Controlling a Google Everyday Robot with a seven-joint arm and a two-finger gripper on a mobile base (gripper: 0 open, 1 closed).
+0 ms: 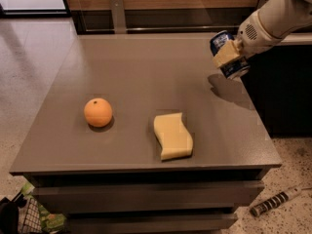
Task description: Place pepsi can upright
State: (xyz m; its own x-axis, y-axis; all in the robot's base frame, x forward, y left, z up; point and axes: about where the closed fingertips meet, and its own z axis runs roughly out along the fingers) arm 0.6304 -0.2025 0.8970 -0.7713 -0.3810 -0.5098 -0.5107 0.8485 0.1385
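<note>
The pepsi can [234, 68], dark blue with silver ends, is held in the air above the table's right edge, tilted with one silver end facing down toward me. My gripper [227, 53] is shut on the pepsi can, with a tan finger pad across its side. The white arm [275, 19] reaches in from the upper right. The can's shadow falls on the grey table [146, 67] below it.
An orange [98, 112] sits at the table's front left. A yellow sponge [172, 135] lies at the front middle. A wooden wall with a metal post [117, 13] runs along the back. A dark tool [275, 200] lies on the floor at right.
</note>
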